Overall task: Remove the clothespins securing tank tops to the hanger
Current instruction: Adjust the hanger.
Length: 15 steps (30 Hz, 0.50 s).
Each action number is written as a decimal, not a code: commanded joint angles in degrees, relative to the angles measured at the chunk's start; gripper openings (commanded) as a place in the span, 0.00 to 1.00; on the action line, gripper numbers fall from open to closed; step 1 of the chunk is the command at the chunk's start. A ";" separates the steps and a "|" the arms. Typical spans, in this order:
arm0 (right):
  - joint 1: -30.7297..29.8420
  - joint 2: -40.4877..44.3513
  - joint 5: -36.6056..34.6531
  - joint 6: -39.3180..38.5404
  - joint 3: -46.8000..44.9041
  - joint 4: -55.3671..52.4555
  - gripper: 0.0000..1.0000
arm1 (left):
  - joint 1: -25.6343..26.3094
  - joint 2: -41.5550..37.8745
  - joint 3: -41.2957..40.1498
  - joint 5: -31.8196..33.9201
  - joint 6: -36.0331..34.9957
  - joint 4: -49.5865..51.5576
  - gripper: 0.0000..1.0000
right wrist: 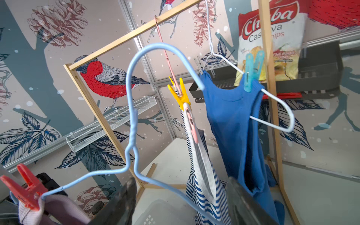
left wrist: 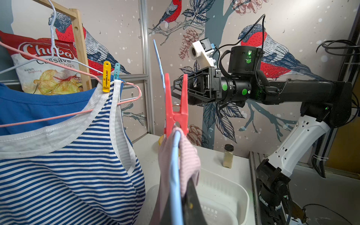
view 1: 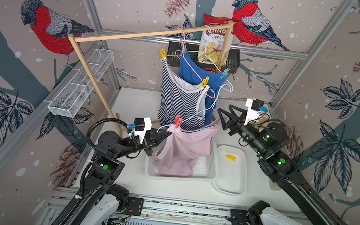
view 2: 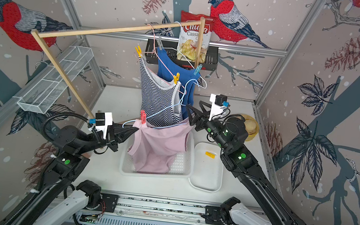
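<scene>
Left wrist view, red clothespin [left wrist: 176,105] pinning pink tank top [left wrist: 187,155] to light blue hanger [left wrist: 174,175], left hand [view 1: 168,135] clamped on that top beside the pin, right hand [view 1: 220,119] fingers apart, near hanger's right side.

Chips bag [view 1: 215,44] stands in black wall basket [view 1: 234,61].

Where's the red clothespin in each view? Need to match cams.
Top view: red clothespin centre, above the pink top.
Top view: same spot, left of centre.
Left wrist: centre, close up.
Right wrist: bottom-left corner.
Shared landmark: light blue hanger it clips.
</scene>
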<state>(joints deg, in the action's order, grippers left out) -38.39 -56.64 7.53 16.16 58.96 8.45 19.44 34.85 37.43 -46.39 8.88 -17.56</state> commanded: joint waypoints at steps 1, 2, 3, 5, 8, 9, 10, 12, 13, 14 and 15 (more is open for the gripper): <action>-1.93 -1.47 1.08 -2.56 2.04 3.69 0.73 | 0.52 -0.40 0.41 2.43 -2.28 -2.22 0.00; -2.48 -2.27 0.93 -2.63 2.66 3.84 0.74 | 0.52 -0.55 0.25 2.53 -2.30 -2.46 0.00; -2.87 -3.19 0.41 -2.67 3.87 3.25 0.73 | 0.59 -0.57 0.16 2.45 -2.17 -2.79 0.00; -3.81 -4.89 -0.38 -3.21 5.89 2.37 0.72 | 0.73 -0.33 0.24 2.27 -2.20 -2.96 0.00; -5.88 -6.13 -1.43 -4.66 7.14 3.06 0.72 | 0.78 -0.14 0.45 2.36 -2.82 -2.10 0.00; -6.39 -6.59 -1.91 -5.18 7.59 3.07 0.71 | 0.77 -0.18 0.23 2.22 -2.91 -2.11 0.00; -6.66 -7.09 -2.38 -5.47 7.95 3.07 0.71 | 0.80 -0.27 0.27 1.98 -2.95 -2.02 0.00; -6.95 -8.30 -3.06 -5.95 9.01 2.84 0.70 | 0.74 -0.65 -0.02 2.34 -3.34 -1.69 0.00; -7.10 -8.85 -3.49 -6.18 9.72 2.27 0.69 | 0.78 -0.82 -0.01 2.74 -3.46 -1.60 0.00; -7.26 -9.33 -4.08 -6.31 10.31 1.93 0.65 | 0.83 -1.00 -0.13 2.96 -3.61 -1.41 0.00; -7.38 -9.63 -4.43 -6.32 10.62 1.92 0.60 | 0.73 -1.01 -0.16 3.10 -3.72 -1.30 0.00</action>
<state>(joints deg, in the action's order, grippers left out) -45.39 -65.65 4.80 11.16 68.38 9.69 20.10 34.13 37.30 -44.51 6.39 -16.29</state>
